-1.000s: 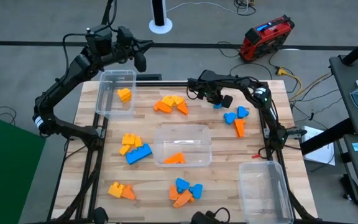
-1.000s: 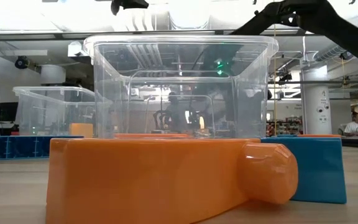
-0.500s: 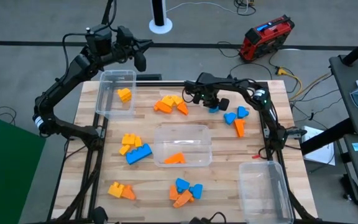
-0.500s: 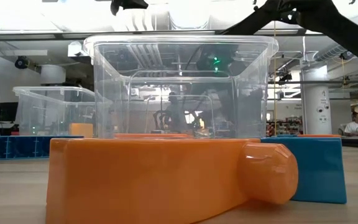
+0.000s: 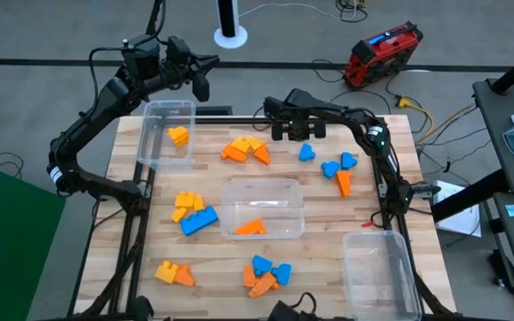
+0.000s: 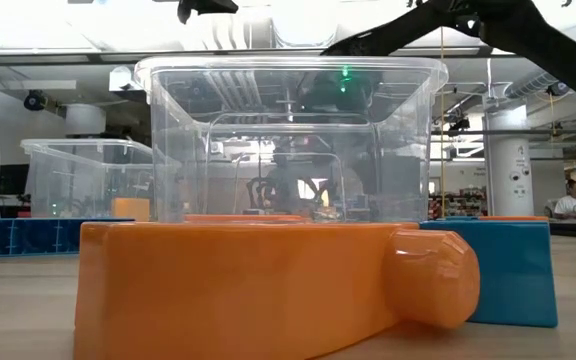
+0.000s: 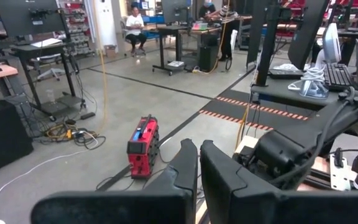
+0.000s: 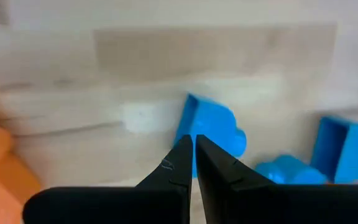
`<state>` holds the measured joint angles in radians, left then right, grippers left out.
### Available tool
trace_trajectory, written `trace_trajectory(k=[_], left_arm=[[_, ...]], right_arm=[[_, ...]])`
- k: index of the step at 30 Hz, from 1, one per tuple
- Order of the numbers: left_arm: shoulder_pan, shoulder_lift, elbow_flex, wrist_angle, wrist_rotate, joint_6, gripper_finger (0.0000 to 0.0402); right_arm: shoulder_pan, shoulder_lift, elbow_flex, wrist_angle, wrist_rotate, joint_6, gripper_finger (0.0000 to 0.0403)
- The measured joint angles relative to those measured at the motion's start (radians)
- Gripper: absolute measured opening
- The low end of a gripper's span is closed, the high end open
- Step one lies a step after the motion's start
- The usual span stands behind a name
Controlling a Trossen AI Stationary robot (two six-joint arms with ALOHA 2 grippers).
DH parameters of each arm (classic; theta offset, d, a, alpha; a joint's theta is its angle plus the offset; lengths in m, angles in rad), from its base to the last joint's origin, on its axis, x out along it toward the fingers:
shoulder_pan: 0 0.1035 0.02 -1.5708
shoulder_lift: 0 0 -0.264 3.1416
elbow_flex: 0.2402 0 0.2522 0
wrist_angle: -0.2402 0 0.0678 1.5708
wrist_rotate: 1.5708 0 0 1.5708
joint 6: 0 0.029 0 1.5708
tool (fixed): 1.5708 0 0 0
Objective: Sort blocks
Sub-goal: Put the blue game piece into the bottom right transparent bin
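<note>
The left gripper (image 5: 205, 75) hung off the table at about eleven o'clock, beyond the far clear bin (image 5: 167, 132), its fingers (image 7: 188, 168) pressed together on nothing. That bin held one yellow block (image 5: 178, 135). Toward twelve o'clock lay a cluster of orange and yellow blocks (image 5: 245, 149). The centre bin (image 5: 262, 206) held an orange wedge (image 5: 251, 226). The right gripper (image 5: 294, 132) hovered at about one o'clock, fingertips closed and empty, just beside a lone blue block (image 5: 306, 152) resting on the wood. More blue pieces (image 5: 338, 164) lay at two o'clock; others sat near six and nine.
</note>
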<state>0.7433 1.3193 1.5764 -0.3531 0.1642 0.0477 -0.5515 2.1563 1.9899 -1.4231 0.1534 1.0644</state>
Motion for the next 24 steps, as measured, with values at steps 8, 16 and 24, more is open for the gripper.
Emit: trace_trajectory(k=[8,16,24], left_arm=[[0.000,-0.012,0.000,0.030,0.000,0.000,0.0000],[0.000,-0.034,0.000,0.031,0.000,0.030,0.0000],[0.001,-0.049,0.000,0.027,-0.001,0.046,0.0000]], right_arm=[[0.002,0.000,0.046,0.129,0.005,-0.116,0.0013],[-0.002,0.000,0.050,0.260,0.043,-0.254,0.0013],[-0.007,0.000,0.050,0.208,0.052,-0.356,0.0013]])
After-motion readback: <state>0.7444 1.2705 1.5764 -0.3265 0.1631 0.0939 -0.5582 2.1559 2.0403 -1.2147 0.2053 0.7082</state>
